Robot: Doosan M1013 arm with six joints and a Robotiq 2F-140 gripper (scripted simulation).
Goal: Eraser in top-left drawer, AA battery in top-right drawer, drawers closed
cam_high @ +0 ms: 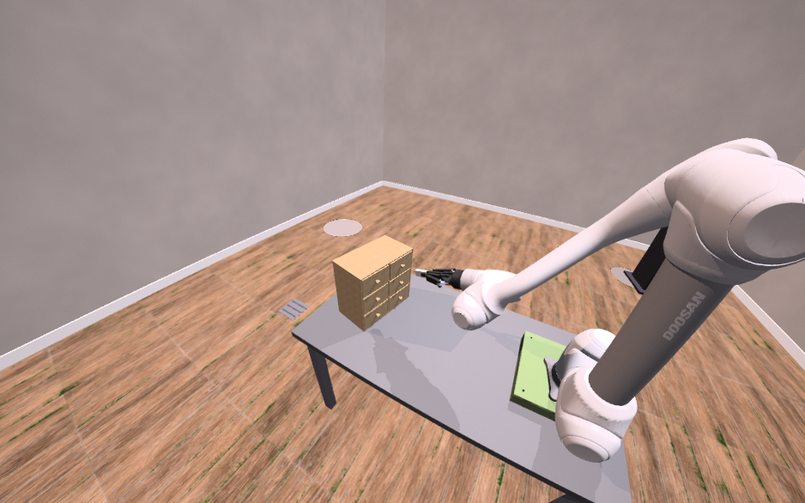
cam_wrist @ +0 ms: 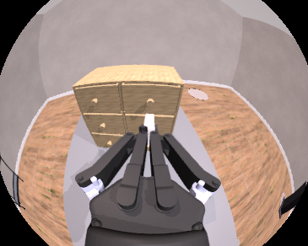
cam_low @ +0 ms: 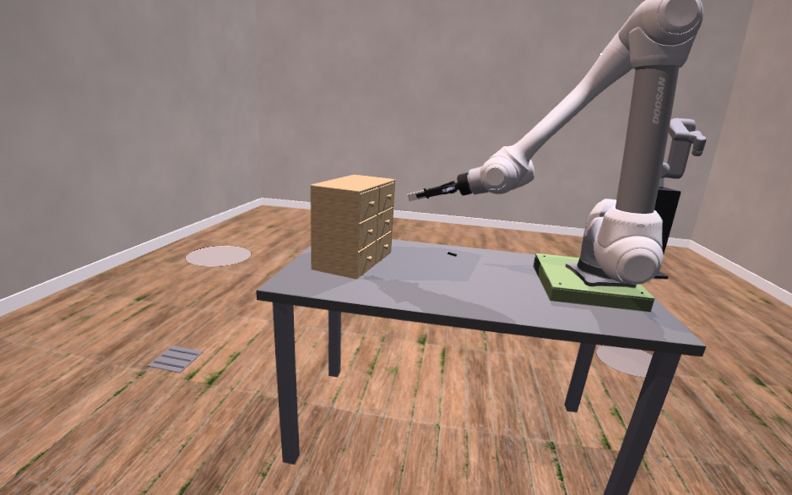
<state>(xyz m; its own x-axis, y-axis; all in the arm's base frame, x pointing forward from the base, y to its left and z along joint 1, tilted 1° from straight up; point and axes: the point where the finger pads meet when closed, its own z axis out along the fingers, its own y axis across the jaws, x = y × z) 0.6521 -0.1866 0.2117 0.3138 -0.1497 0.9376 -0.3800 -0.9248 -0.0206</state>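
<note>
The small chest [cam_high: 349,287] [cam_low: 333,227] [cam_wrist: 137,73] stands upright at the table's far end, all its visible drawers looking flush. The top-left drawer [cam_high: 368,288] [cam_low: 365,209] [cam_wrist: 84,96] and the top-right drawer [cam_high: 396,270] [cam_low: 383,203] [cam_wrist: 169,94] look shut. My gripper [cam_high: 417,272] [cam_low: 413,196] [cam_wrist: 149,120] is shut with nothing between the fingers. Its pale fingertips are a short way in front of the chest, on the right column's side. A small dark object [cam_low: 452,252] lies on the table; I cannot tell what it is. The eraser and AA battery cannot be made out.
The grey table [cam_high: 412,381] [cam_low: 319,293] carries the chest at one end and the arm's green base plate [cam_high: 534,368] [cam_low: 602,296] at the other. The arm reaches over the table between them. A faint rectangular patch marks the tabletop in front of the chest.
</note>
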